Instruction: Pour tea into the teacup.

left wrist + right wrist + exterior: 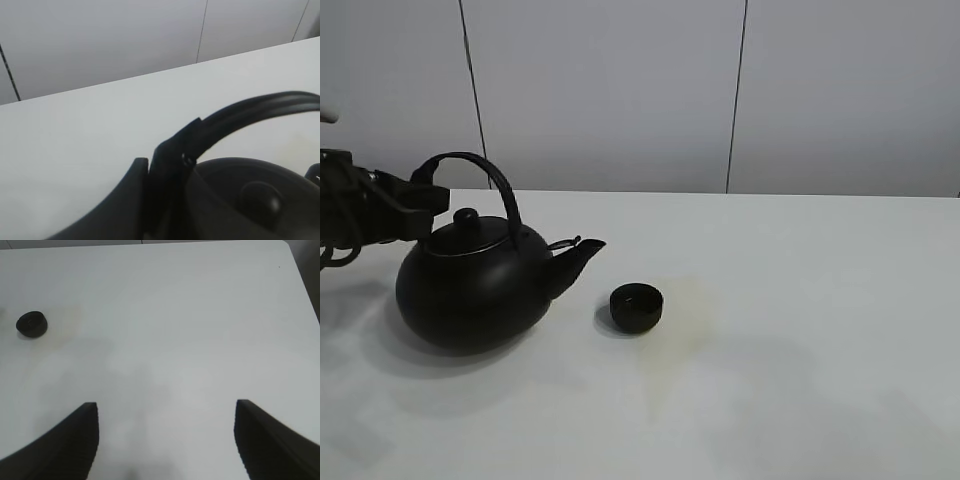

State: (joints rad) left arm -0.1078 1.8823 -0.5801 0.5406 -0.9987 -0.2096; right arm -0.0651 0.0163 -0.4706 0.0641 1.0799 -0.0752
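The big black kettle (470, 290) with an arched handle (490, 180) hangs just above the white table (800, 330) at the left, its spout (578, 255) pointing right. The small matte-black teacup (637, 306) stands just right of the spout, apart from it. My left gripper (430, 200) is shut on the left end of the kettle handle; the left wrist view shows its fingers (167, 170) clamped on the handle (250, 112) above the lid knob (260, 197). My right gripper (166, 407) is open and empty over bare table, far from the teacup (31, 323). It is out of the exterior view.
A faint yellowish stain (685, 310) marks the table to the right of the teacup. A grey panelled wall (620, 90) stands behind the table's far edge. The right wrist view shows a table corner (290, 250).
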